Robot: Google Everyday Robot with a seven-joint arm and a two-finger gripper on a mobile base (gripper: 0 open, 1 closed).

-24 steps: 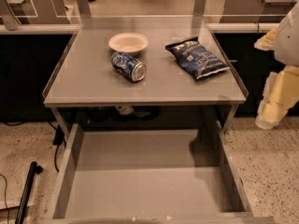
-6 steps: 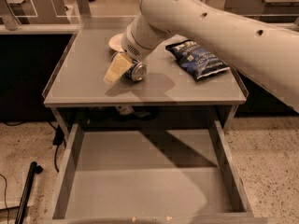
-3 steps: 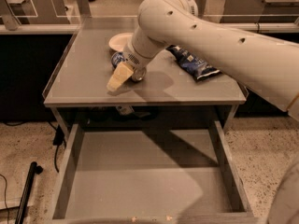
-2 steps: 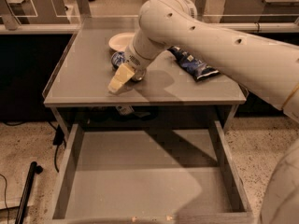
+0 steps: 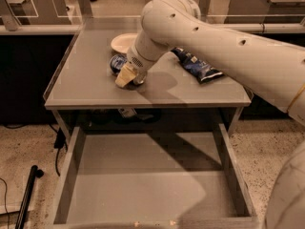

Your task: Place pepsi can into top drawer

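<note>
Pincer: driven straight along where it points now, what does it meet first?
The pincer, low over the flat grey tabletop, points down-left beside the small blue cylindrical pepsi can. Likely the tabletop first, possibly grazing the can; depth is unclear.

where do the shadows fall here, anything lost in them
Camera view: warm, dim light; the arm casts a soft shadow on the table beside the gripper, which sits low at the pepsi can, and a broad diagonal one over the top drawer floor; the recess under the tabletop is too dark to read.
</note>
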